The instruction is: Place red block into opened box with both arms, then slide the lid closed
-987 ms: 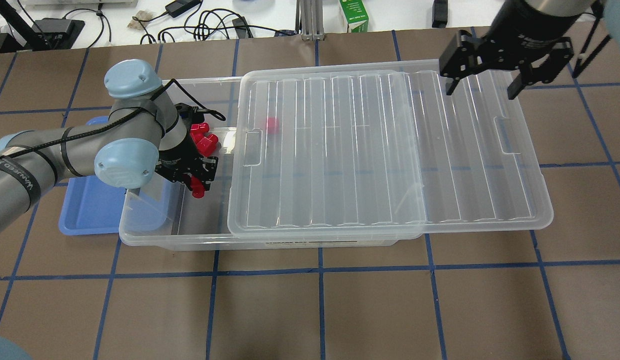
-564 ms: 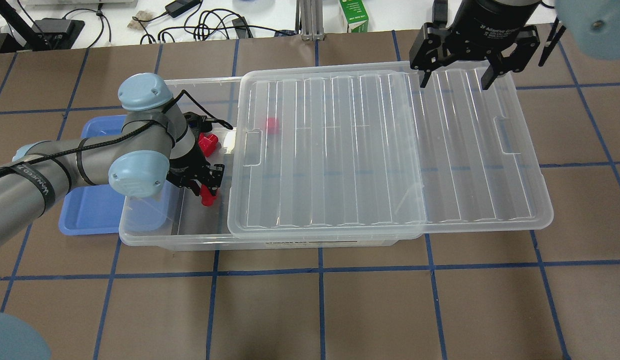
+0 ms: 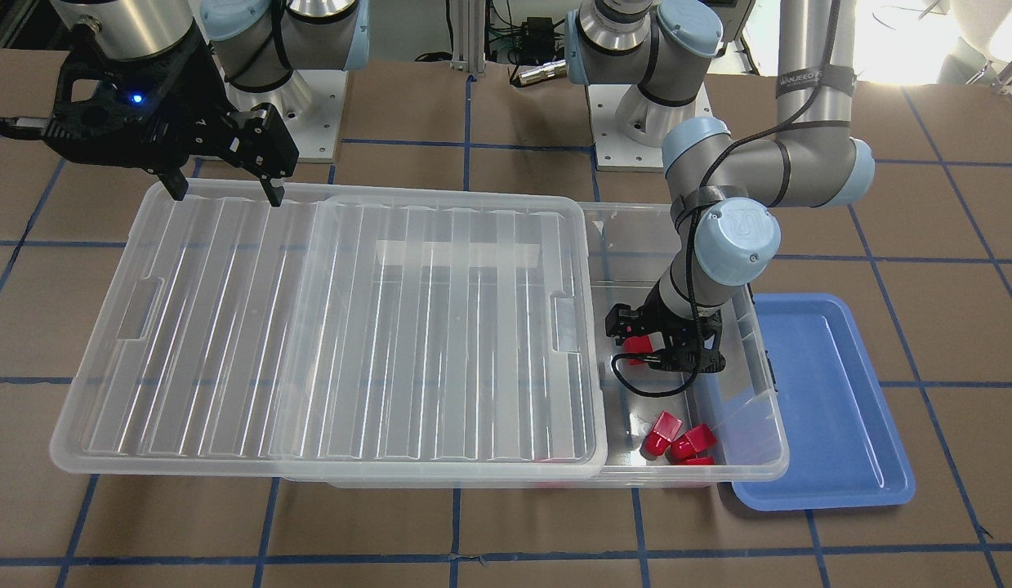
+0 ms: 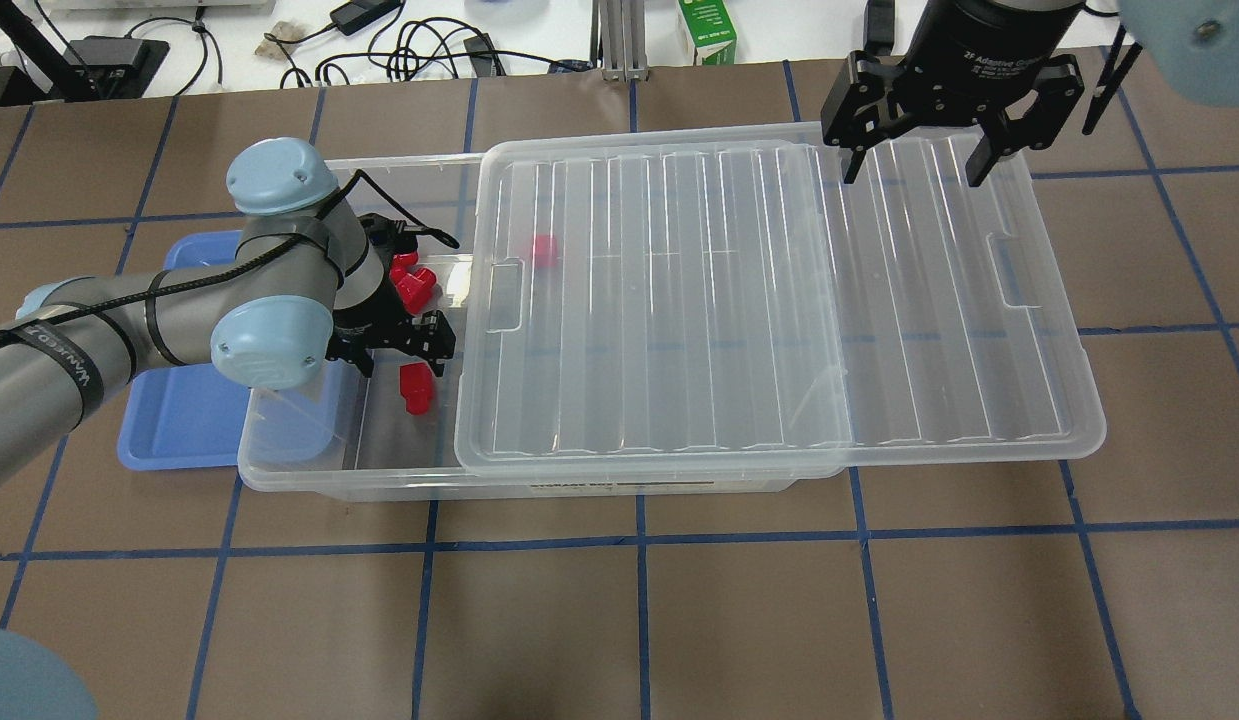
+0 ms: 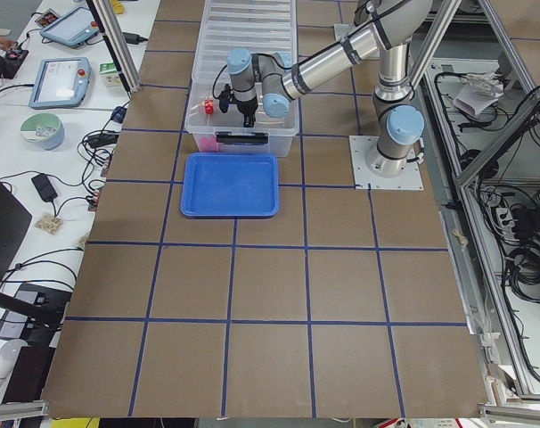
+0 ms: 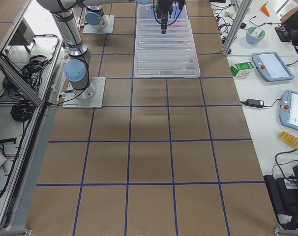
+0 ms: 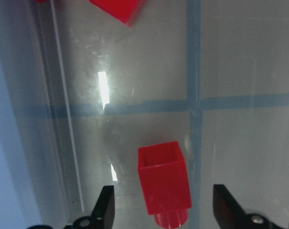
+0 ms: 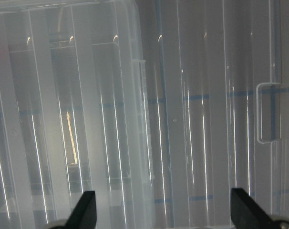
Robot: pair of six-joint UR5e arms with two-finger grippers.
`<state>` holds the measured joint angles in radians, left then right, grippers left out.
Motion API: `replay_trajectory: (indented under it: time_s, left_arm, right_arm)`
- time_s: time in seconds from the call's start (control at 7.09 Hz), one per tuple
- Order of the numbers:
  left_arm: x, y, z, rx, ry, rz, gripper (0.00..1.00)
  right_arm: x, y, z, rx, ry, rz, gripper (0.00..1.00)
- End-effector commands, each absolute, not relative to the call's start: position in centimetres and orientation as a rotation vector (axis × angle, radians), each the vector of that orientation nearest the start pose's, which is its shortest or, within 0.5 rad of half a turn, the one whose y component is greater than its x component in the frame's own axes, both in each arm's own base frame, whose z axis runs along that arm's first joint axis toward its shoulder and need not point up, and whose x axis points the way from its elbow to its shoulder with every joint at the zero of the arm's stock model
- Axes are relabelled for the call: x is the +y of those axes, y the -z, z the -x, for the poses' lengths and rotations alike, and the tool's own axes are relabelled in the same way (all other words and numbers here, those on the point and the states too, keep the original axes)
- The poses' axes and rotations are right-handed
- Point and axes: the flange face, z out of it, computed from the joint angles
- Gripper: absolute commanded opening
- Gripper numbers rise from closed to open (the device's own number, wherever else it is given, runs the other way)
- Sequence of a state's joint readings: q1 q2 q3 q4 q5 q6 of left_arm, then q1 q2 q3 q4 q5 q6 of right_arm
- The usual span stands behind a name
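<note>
The clear box [image 4: 309,478] lies across the table with its left end uncovered. The ribbed lid [image 4: 729,300] covers the remainder and overhangs to the right. A red block [image 4: 415,388] lies on the box floor in the uncovered end. My left gripper [image 4: 404,352] hovers just over it, open; in the left wrist view the red block [image 7: 163,183] sits between the spread fingers [image 7: 106,206] without touching them. My right gripper [image 4: 914,172] is open above the lid's far edge, its fingers [image 8: 85,210] wide apart over the lid [image 8: 182,119].
More red blocks [image 4: 411,280] are clustered at the far side of the uncovered end, and one [image 4: 545,250] shows through the lid. A blue tray [image 4: 179,420] lies against the box's left end. Cables and a green carton [image 4: 707,30] sit beyond the table's far edge.
The left gripper has let go of the red block, which now rests on the box floor, and has moved down slightly. The right gripper moved left along the lid's far edge.
</note>
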<state>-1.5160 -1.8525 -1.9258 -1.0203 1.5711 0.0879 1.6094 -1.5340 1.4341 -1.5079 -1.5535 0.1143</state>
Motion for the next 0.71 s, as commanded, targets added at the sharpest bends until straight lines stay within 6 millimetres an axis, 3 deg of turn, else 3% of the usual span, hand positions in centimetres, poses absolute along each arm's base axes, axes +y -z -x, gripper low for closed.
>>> replay_trajectory:
  time_s: [0.0,0.28,0.56]
  left_arm:
    - [-54.6,-30.8,10.5,3.145,-0.074,-0.053,1.0]
    - [-54.2,-41.5,11.2,3.144,-0.077,-0.072,1.0]
    - [-51.5,-49.6,11.4,3.139,0.091,-0.077,1.0]
  right_arm:
    - [-50.4,-53.0,-15.4,3.121,0.053,-0.122,1.0]
    - [-50.4,-53.3,-15.3,3.122,0.063,-0.122,1.0]
    - [-50.8,-52.9,-14.8,3.12,0.065,-0.129,1.0]
